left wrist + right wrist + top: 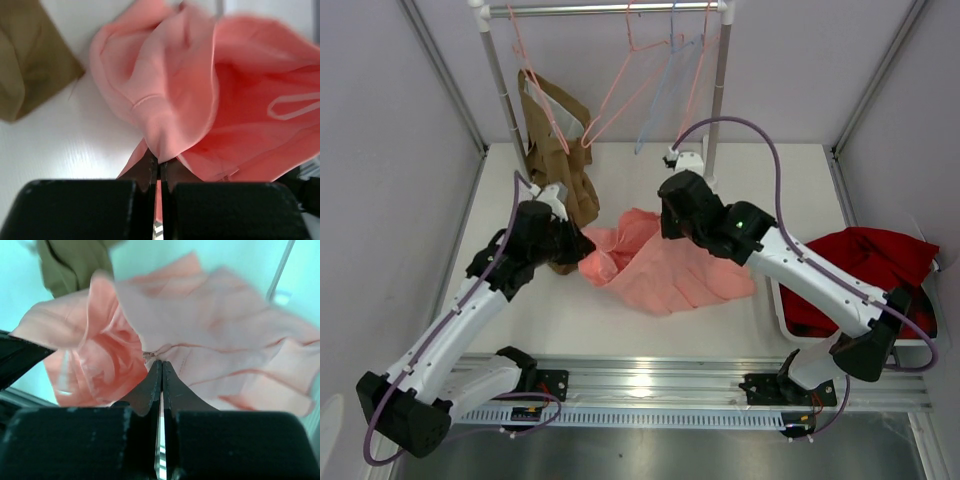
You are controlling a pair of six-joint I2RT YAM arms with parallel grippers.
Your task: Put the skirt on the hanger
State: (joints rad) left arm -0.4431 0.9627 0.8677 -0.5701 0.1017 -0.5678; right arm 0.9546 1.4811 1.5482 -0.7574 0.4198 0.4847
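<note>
Left gripper (159, 162): fingers pressed together, pinching a fold at the left end of the salmon-pink soft fabric skirt (665, 275). Right gripper (161, 365): I see it likewise clamped on pink cloth, at the skirt's far edge near the middle. Skirt: held up above the white table (620, 330) by both grippers, long axis left to right, looser folds spreading rightward. Thin pink wire hanger (609, 102): hooked on the rear metal rail (610, 9), well apart from the skirt.

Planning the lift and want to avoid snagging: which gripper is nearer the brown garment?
Left. The left gripper, shut on the skirt, sits right beside the lower end of the brown garment. The right gripper pinches the skirt farther right, across the fabric.
</note>
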